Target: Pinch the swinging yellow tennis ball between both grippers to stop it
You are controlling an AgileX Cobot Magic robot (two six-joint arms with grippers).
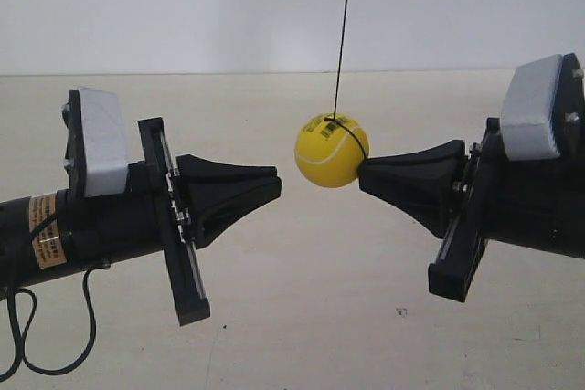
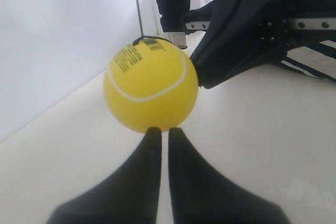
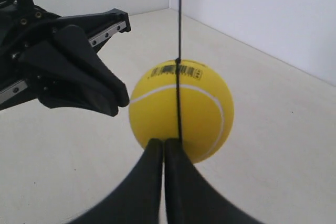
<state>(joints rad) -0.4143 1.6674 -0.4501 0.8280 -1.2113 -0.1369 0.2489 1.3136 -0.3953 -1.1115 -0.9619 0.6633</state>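
Note:
The yellow tennis ball [image 1: 331, 151] [image 2: 151, 85] [image 3: 181, 109] hangs on a thin black string [image 1: 342, 34] between my two arms. My right gripper [image 1: 362, 171] [image 3: 164, 142], the arm at the exterior view's right, is shut, and its tapered black tip touches the ball's side. My left gripper [image 1: 278, 184] [image 2: 163, 129], the arm at the exterior view's left, is shut too. It points at the ball's other side, with a small gap showing in the exterior view. Neither gripper has anything between its fingers.
A pale tabletop [image 1: 302, 317] lies below, with a white wall [image 1: 183, 6] behind it. A black cable [image 1: 55, 358] loops under the left arm. A dark part of the right arm shows near the top in the left wrist view.

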